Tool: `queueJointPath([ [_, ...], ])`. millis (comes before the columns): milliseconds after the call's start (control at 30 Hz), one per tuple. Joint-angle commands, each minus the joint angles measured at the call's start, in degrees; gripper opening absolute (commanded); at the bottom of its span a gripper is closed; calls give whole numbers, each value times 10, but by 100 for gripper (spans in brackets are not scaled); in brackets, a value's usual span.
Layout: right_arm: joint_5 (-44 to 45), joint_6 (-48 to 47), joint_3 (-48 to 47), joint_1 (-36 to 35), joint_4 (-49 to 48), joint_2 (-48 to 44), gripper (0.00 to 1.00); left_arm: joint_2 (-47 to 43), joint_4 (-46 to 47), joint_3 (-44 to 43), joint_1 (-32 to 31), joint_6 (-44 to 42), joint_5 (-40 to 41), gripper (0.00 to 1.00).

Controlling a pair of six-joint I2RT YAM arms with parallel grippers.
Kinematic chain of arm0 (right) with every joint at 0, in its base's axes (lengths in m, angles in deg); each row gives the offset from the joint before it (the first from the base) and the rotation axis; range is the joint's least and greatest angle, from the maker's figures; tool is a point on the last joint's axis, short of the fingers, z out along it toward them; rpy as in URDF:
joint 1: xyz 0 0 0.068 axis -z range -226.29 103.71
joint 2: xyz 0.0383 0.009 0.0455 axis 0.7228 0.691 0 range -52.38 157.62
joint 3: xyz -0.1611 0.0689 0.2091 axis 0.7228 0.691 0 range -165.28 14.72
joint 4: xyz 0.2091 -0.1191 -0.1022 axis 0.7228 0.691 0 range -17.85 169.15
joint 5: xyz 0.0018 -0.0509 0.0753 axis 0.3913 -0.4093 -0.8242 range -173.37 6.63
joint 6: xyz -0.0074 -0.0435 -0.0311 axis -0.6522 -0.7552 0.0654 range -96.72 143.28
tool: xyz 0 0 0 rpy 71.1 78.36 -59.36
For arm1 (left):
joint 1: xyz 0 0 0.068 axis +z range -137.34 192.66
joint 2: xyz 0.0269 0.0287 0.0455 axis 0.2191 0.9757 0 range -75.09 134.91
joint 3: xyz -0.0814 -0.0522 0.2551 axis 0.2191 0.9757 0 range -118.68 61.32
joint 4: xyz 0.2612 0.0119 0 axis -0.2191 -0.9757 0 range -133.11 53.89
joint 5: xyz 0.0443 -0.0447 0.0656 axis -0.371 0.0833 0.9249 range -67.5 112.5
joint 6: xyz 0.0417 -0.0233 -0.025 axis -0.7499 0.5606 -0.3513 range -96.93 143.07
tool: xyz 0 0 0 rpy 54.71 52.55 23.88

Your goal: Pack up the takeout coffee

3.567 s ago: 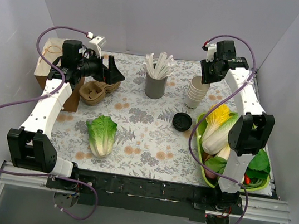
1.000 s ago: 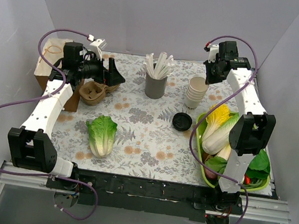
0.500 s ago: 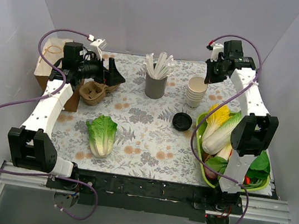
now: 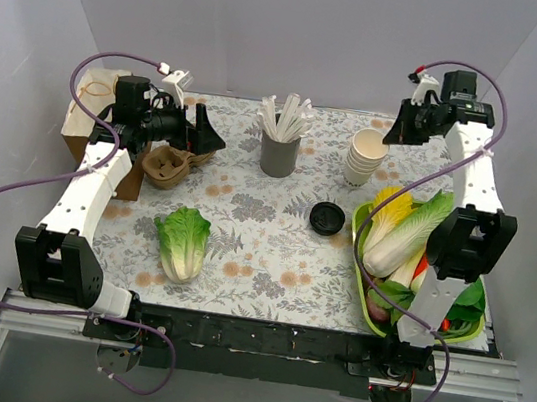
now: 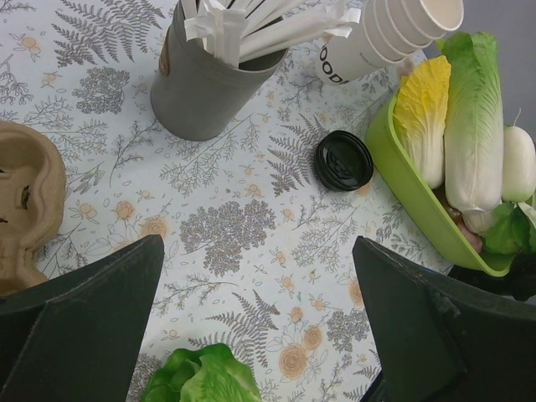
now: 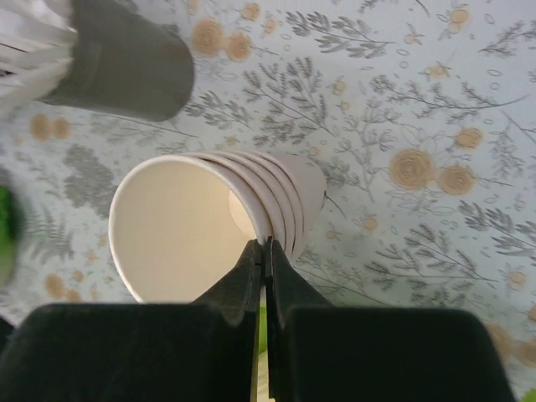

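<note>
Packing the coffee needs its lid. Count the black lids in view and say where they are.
1. The black lid is on the table, between the grey cup and the green tray, nearer the arms than the stack of lidless cups. More could be hidden inside the tray.

Open desk (image 4: 253,239) runs through the middle for you. The grey stick cup (image 4: 278,154) and cup stack (image 4: 366,155) block the far edge, the green tray (image 4: 357,240) the right edge, the lettuce (image 4: 182,241) the near-left. The cup stack stands just beside the tray.
</note>
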Motion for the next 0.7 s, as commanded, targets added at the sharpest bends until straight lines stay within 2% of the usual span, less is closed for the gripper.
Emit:
queueJointPath([
  [0, -224, 86, -17, 52, -22, 6, 1, -7, 6, 2, -2, 1, -13, 98],
  [100, -151, 41, -20, 36, 2, 4, 1, -7, 6, 4, -1, 3, -14, 98],
  [167, -231, 65, -14, 50, 6, 14, 1, -4, 6, 3, -1, 6, -15, 98],
  [200, -230, 56, -11, 49, 3, 8, 1, -1, 6, 1, -1, 7, -16, 98],
  [233, -106, 20, -28, 22, 12, 4, 1, 0, 7, 1, -1, 7, -16, 98],
  [267, -77, -22, -35, 0, 21, 1, 1, 0, 7, 0, -1, 8, -16, 98],
  [300, -138, -39, -43, -5, 46, 6, 1, 5, 7, -2, -1, 9, -17, 98],
  [333, -191, -13, -52, 15, 50, 20, 1, 7, 6, -3, -2, 11, -19, 98],
  [367, -195, 10, -57, 15, 47, 24, 1, 9, 7, -5, -2, 11, -23, 98],
  [400, -53, 5, -64, 8, 51, 21, 1, 11, 8, -7, -2, 18, -27, 98],
  [433, -47, -75, -61, -26, 47, 9, 1, 14, 11, -8, -3, 20, -28, 98],
  [467, -89, -65, -72, -21, 52, 13, 1, 16, 15, -8, -4, 25, -28, 98],
  [500, -227, -29, -68, 2, 56, 21, 1, 17, 20, -8, -5, 32, -30, 98],
  [533, -198, 23, -59, 15, 43, 24, 1, 20, 23, -9, -6, 37, -32, 98],
  [567, -134, -27, -59, 1, 51, 19, 1, 21, 25, -10, -10, 41, -37, 98],
  [600, -109, -69, -57, -13, 55, 15, 1, 24, 33, -12, -12, 45, -47, 98],
  [667, -194, -3, -64, 15, 52, 28, 1, 34, 41, -18, -26, 61, -54, 98],
])
